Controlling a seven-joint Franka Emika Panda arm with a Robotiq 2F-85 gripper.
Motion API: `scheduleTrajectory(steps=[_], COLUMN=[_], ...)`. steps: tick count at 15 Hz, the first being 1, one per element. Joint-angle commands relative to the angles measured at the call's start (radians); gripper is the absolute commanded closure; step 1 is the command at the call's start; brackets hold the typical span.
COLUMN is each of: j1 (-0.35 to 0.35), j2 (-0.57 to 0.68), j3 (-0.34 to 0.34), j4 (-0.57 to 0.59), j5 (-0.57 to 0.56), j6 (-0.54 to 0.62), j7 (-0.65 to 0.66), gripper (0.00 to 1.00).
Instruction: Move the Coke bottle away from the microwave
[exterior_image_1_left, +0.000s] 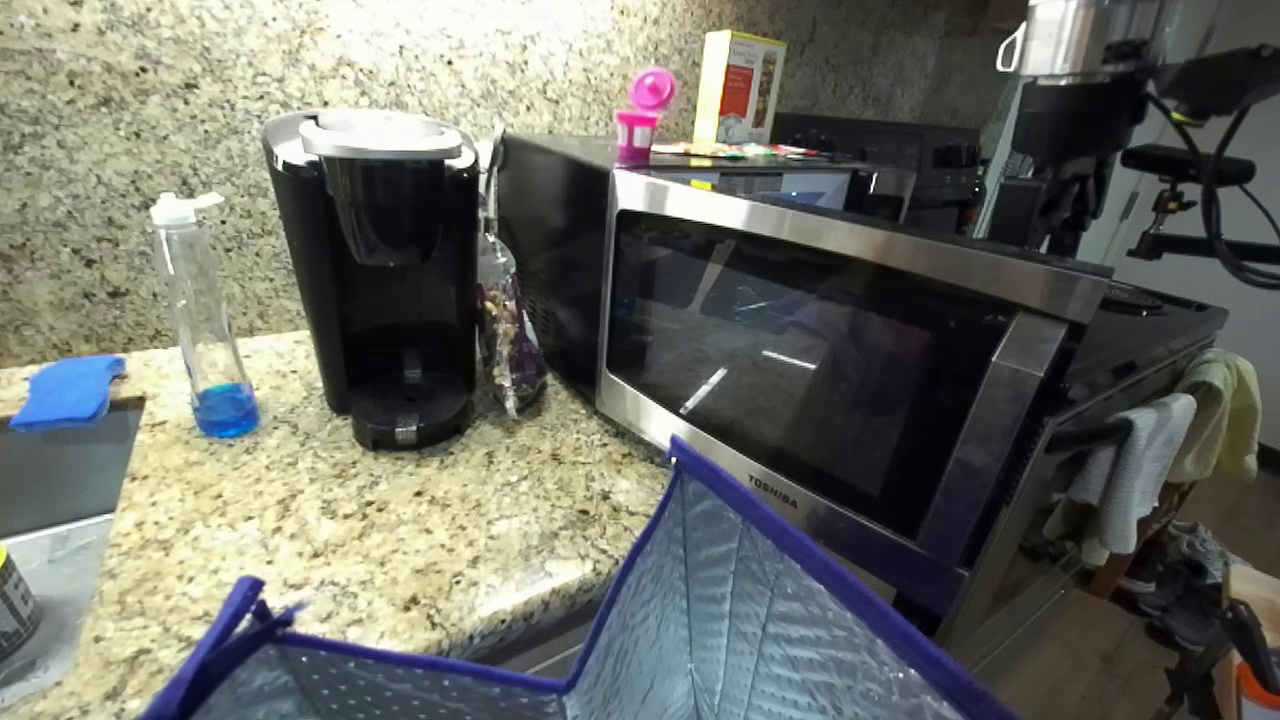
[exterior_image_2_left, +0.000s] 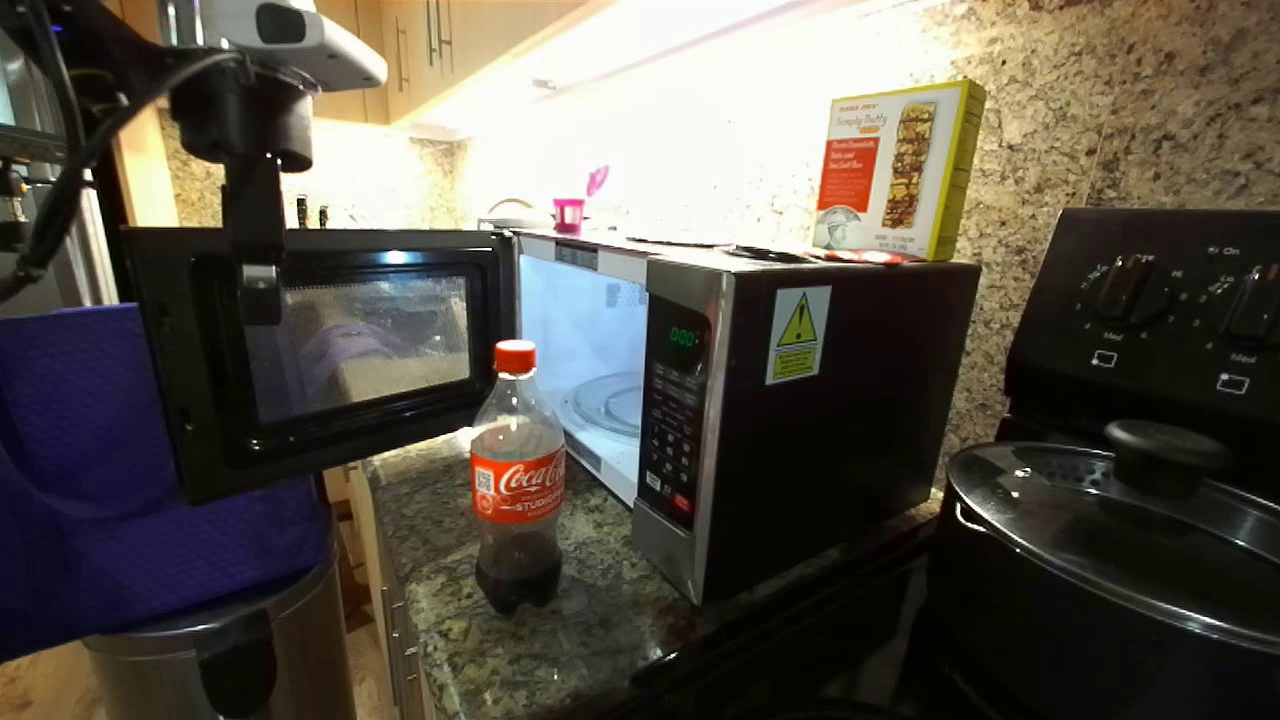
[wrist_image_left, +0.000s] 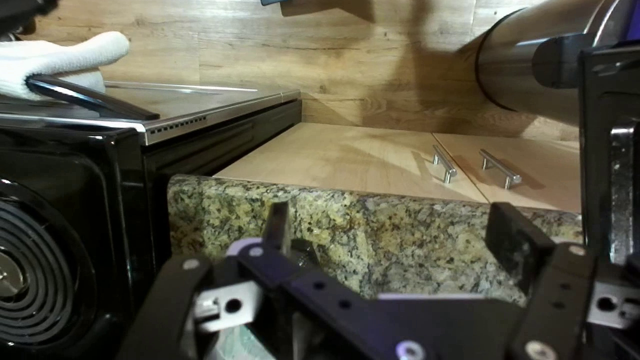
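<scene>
The Coke bottle (exterior_image_2_left: 520, 490), with a red cap and label and dark liquid at the bottom, stands upright on the counter in an exterior view. It is close in front of the microwave (exterior_image_2_left: 840, 420), whose door (exterior_image_2_left: 375, 350) is swung open. In an exterior view the door (exterior_image_1_left: 800, 370) hides the bottle. My gripper (exterior_image_2_left: 262, 305) is apart from the bottle, to its left and higher, against the door. It also shows beyond the door in an exterior view (exterior_image_1_left: 1040, 215). In the wrist view the gripper (wrist_image_left: 395, 232) is open with nothing between its fingers. A dark glinting patch behind one finger is unclear.
A stove (wrist_image_left: 45, 250) with a lidded pot (exterior_image_2_left: 1060, 560) borders the counter (wrist_image_left: 370, 230). A purple bag (exterior_image_2_left: 150, 500) is over a steel trash can (exterior_image_2_left: 230, 650). A coffee maker (exterior_image_1_left: 390, 290) stands beside the microwave. A snack box (exterior_image_2_left: 890, 170) is on top.
</scene>
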Motion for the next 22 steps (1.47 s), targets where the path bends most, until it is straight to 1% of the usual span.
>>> scheduleTrajectory(steps=[1,4,6,12,17,22], j1=[-0.029,-0.052,-0.061,-0.062,-0.067,-0.066], j2=[0.030,0.065,0.094,0.213,0.312,0.384], j3=[-0.025,-0.046,-0.067,-0.135,-0.173,-0.193], j4=[0.060,0.115,0.149,0.235,0.303,0.349], j5=[-0.028,-0.051,-0.058,-0.028,-0.005,0.031], j6=[0.008,0.004,0.023,0.175,0.166,0.182], j7=[0.005,0.009,-0.005,-0.099,-0.119,-0.162], gripper=[0.00,0.00,0.00,0.00,0.00,0.00])
